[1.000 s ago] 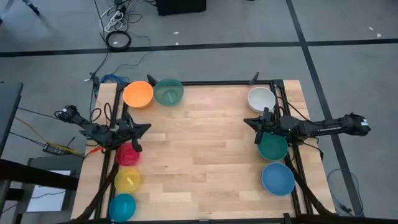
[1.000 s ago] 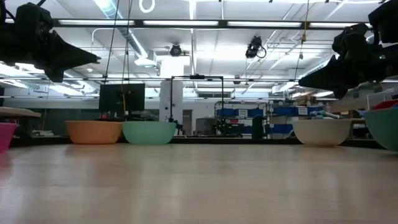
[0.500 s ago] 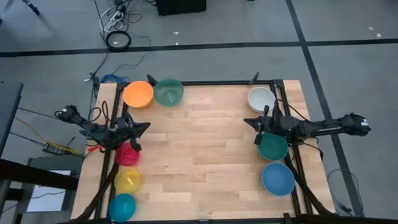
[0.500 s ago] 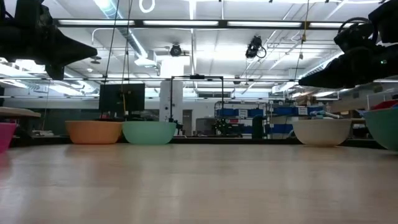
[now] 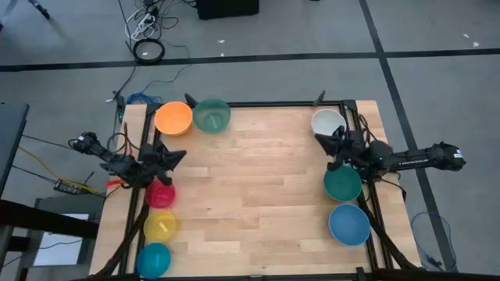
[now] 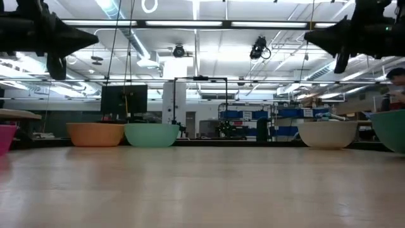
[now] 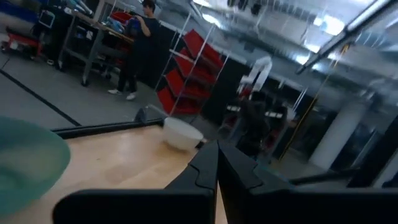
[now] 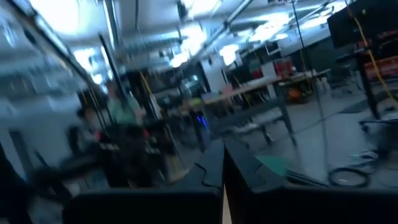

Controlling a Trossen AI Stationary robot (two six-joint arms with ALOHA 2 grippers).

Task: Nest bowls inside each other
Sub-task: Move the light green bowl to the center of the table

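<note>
Several small round bowls stand on their bases along the table's sides. Orange [image 5: 173, 118] and pale green [image 5: 211, 115] bowls are at the far left. Magenta [image 5: 160, 194], yellow [image 5: 160, 225] and cyan [image 5: 154, 259] bowls line the left edge. White [image 5: 328, 122], teal green [image 5: 343, 184] and blue [image 5: 349, 224] bowls line the right edge. My left gripper [image 5: 181, 154] hangs shut and empty above the table beside the magenta bowl. My right gripper [image 5: 319, 139] hangs shut and empty between the white and teal green bowls, well above them [image 6: 307, 36].
The middle of the wooden table [image 5: 258, 187] lies bare between the two rows of bowls. A dark frame [image 5: 273, 104] runs along the table's far edge. A person [image 7: 140, 37] stands in the room beyond, far from the table.
My right gripper has risen and tipped its fingers upward, its tip swinging toward the far edge, away from the teal green bowl. My left gripper has tipped up a little and rolled. Both stay shut. No bowl has moved.
</note>
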